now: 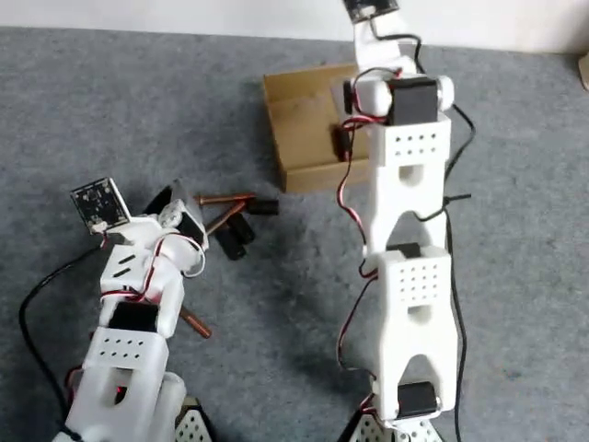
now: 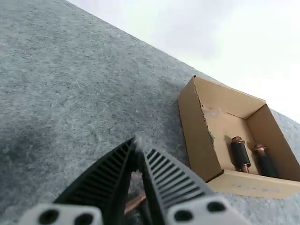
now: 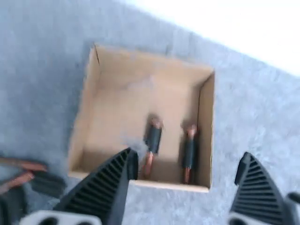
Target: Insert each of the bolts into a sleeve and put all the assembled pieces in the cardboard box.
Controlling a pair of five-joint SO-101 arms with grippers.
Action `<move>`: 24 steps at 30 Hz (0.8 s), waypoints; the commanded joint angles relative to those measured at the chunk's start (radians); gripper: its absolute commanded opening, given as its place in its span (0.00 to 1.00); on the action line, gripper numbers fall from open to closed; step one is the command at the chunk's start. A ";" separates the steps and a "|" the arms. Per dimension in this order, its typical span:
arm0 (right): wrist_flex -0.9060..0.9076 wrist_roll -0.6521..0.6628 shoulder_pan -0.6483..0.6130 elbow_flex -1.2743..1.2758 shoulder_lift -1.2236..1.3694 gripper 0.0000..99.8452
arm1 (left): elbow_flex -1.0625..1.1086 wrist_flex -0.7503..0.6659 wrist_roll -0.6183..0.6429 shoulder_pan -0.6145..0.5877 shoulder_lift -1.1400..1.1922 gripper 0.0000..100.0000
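Note:
The cardboard box [image 1: 299, 138] sits at the back of the grey carpet. Two assembled pieces [image 3: 152, 138] [image 3: 189, 152], copper bolts in black sleeves, lie side by side in the box [image 3: 89, 108]. My right gripper [image 3: 183, 187] hangs open above the box's near wall, holding nothing. Two loose copper bolts [image 1: 225, 198] [image 1: 219, 219] and black sleeves [image 1: 263, 206] [image 1: 235, 236] lie in front of the box. My left gripper [image 2: 139, 146] is shut just beside them. A copper bolt [image 2: 136, 202] shows in the slit between its fingers; I cannot tell whether it is gripped.
Another copper bolt [image 1: 195, 324] lies on the carpet beside the left arm [image 1: 138, 304]. The right arm [image 1: 409, 230] stretches over the box's right part. Open carpet spreads to the far left and between the two arms.

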 commanded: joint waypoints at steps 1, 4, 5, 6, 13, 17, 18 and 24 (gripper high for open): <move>0.021 -0.035 -0.059 -0.114 -0.242 0.30 | -0.056 -0.023 0.002 -0.012 0.005 0.01; 0.021 -0.035 -0.134 -0.110 -0.415 0.30 | -0.058 -0.023 0.002 -0.013 0.005 0.01; 0.021 -0.035 -0.163 -0.108 -0.467 0.30 | -0.058 -0.023 0.002 -0.013 0.005 0.01; 0.021 -0.035 -0.200 -0.107 -0.513 0.30 | -0.058 -0.023 0.002 -0.015 0.004 0.01; 0.019 -0.032 -0.435 0.444 -0.697 0.30 | -0.059 -0.023 0.002 -0.074 -0.004 0.01; 0.015 0.138 -0.555 0.881 -0.723 0.30 | -0.077 -0.020 0.002 -0.120 -0.001 0.01; 0.012 0.193 -0.573 0.977 -0.722 0.30 | -0.077 -0.020 0.002 -0.131 -0.002 0.01; -0.249 0.273 -0.585 1.452 -0.722 0.30 | -0.077 -0.018 -0.003 -0.143 -0.004 0.01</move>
